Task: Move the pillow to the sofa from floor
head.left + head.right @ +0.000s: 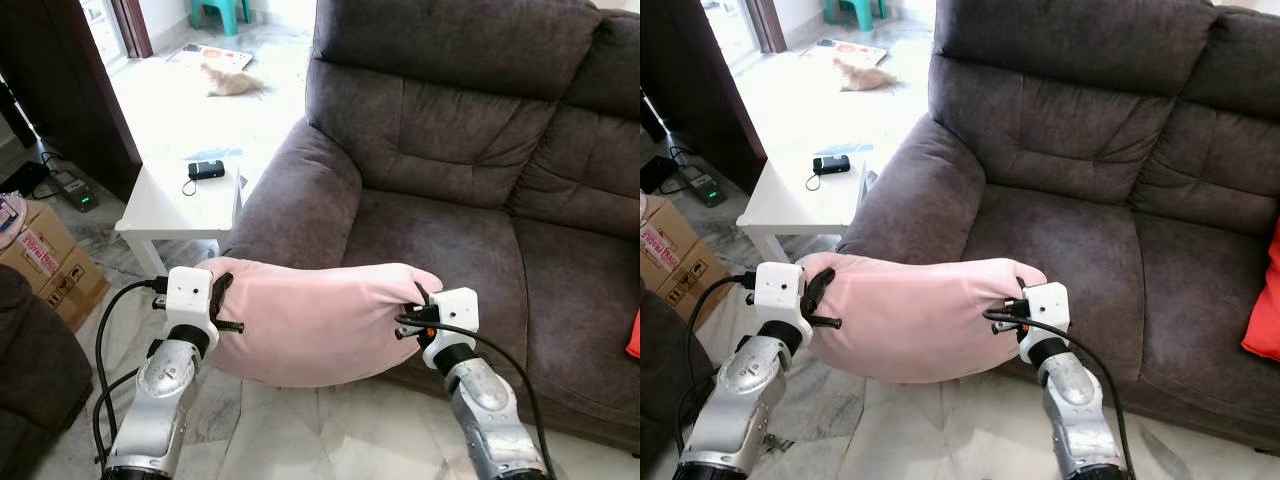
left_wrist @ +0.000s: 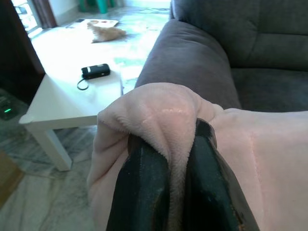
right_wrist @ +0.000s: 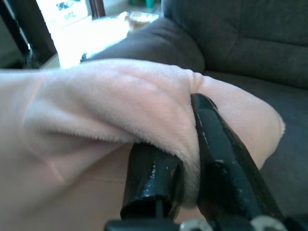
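Pillow: the soft pink plush pillow (image 1: 320, 325) is hanging off the floor before the dark grey fabric sofa (image 1: 470, 150).
Left gripper (image 2: 175, 159): pinching one pillow end.
Right gripper (image 3: 190, 159): pinching the other end.

Bright daylight from upper left; wrist views blur close up.

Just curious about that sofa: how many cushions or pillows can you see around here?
2. A pink pillow held between both grippers in front of the sofa; a red cushion at the seat's right edge, partly cut off. Others may be hidden.
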`<state>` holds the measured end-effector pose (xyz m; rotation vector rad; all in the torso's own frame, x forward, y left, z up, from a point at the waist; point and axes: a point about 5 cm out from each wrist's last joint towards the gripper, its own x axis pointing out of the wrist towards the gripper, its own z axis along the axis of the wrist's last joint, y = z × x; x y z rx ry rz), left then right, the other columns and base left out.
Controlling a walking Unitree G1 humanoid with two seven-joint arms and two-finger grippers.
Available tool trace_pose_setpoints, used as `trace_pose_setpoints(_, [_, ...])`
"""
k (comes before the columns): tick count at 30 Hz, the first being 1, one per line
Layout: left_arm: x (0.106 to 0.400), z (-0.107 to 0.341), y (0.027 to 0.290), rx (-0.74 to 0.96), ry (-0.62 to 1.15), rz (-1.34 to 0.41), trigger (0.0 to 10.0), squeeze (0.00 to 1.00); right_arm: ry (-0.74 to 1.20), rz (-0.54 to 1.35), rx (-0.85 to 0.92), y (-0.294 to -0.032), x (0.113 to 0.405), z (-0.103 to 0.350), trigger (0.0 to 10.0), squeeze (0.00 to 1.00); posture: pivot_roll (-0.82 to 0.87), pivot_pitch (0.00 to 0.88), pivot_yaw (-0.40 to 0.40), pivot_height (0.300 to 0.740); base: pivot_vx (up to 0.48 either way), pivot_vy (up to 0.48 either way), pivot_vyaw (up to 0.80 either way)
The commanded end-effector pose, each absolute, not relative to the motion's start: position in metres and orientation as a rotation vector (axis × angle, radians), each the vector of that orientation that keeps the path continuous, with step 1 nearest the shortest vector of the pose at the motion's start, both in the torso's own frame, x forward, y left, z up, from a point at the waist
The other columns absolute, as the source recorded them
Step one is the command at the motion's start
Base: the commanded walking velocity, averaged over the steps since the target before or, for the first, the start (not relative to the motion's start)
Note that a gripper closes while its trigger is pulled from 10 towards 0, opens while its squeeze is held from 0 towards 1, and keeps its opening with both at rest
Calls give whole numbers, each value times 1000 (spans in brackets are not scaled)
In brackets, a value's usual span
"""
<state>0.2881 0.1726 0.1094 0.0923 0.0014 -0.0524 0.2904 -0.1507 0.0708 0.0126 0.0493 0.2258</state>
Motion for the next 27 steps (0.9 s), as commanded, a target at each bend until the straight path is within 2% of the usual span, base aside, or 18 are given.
trace_pose_setpoints(1, [286,110,180,112,-25,4,10000,0,-54,135,36,-166,296,94,10000,0,3,88,-67,740,0,0,0])
trace_pose_setpoints(14, [289,119,170,74,-121,-19,10000,0,-55,68,65,-168,303,100,10000,0,4,76,-69,740,0,0,0])
trace_pose_setpoints(20, [290,122,167,66,-136,-27,10000,0,-71,77,69,-165,304,102,10000,0,3,69,-69,740,-200,0,-646])
trace_pose_setpoints(27, [290,120,168,60,-141,-25,10000,0,-73,77,76,-164,305,103,10000,0,3,62,-69,740,-104,0,0])
